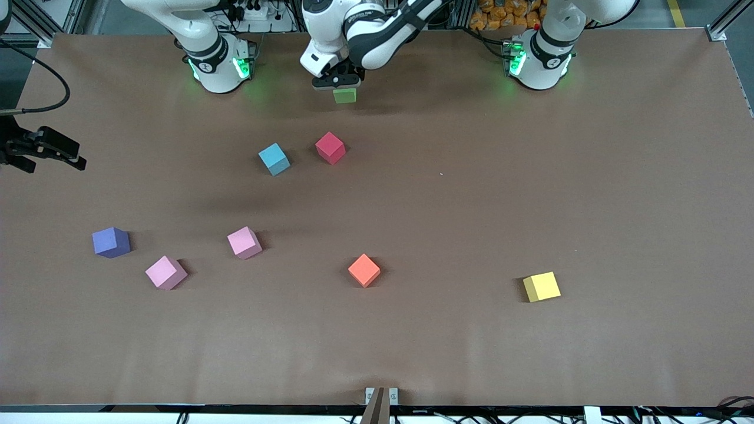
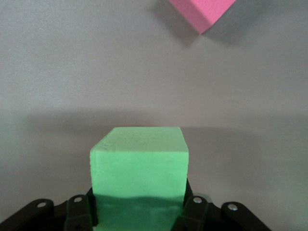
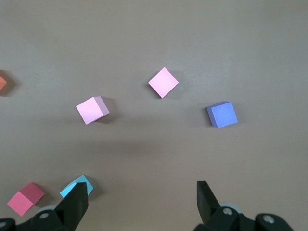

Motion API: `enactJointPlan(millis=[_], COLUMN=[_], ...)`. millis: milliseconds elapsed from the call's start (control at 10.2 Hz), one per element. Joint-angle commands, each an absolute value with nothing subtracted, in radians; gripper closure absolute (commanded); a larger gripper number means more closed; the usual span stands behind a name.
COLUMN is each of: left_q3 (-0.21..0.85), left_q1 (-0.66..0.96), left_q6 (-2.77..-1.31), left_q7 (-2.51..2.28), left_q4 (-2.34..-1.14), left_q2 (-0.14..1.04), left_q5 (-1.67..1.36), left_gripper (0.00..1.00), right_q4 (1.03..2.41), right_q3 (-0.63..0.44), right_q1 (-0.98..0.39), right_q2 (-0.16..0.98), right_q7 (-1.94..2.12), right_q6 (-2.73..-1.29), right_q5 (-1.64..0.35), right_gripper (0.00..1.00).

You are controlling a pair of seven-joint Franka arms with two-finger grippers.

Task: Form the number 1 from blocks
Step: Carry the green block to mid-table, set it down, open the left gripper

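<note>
My left gripper [image 1: 337, 83] is shut on the green block [image 1: 344, 95], low over the table between the two bases; the left wrist view shows the green block [image 2: 139, 163] filling the left gripper [image 2: 138, 211]. The red block [image 1: 330, 147] and light blue block [image 1: 274, 159] lie just nearer the front camera. My right gripper [image 1: 58, 165] hangs open and high at the right arm's end; in its own view the right gripper [image 3: 142, 187] holds nothing. Two pink blocks [image 1: 244, 242] [image 1: 166, 272], purple [image 1: 111, 242], orange [image 1: 364, 270] and yellow [image 1: 541, 287] lie scattered nearer the front camera.
The brown table [image 1: 471, 206] carries only the blocks. The right wrist view shows both pink blocks [image 3: 91, 109] [image 3: 163, 82], the purple block [image 3: 222, 114], the light blue block [image 3: 77, 186] and the red block [image 3: 25, 198] below.
</note>
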State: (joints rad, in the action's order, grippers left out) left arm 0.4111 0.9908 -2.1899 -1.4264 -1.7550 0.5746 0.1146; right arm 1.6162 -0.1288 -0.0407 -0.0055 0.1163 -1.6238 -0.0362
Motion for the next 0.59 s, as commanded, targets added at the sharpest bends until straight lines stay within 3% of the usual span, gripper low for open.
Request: enactJointPlan(millis=[0, 488], left_q3=[0.413, 0.411], left_q1=[0.983, 1.008], left_q6=[-2.229, -2.283], left_q7=[-1.427, -1.362], left_q4=[-1.738, -1.738], left_q2=[0.630, 0.675], left_q5=[0.176, 0.179], left_gripper=[1.00, 1.00], right_q4=[1.611, 1.608], right_q3=[-0.115, -0.113], right_q1=[-0.023, -0.025], right_q2=[-0.008, -0.008], right_q7=[0.117, 0.117], right_q6=[-1.617, -1.618], right_q5=[-0.057, -0.057], right_gripper=[0.00, 0.00])
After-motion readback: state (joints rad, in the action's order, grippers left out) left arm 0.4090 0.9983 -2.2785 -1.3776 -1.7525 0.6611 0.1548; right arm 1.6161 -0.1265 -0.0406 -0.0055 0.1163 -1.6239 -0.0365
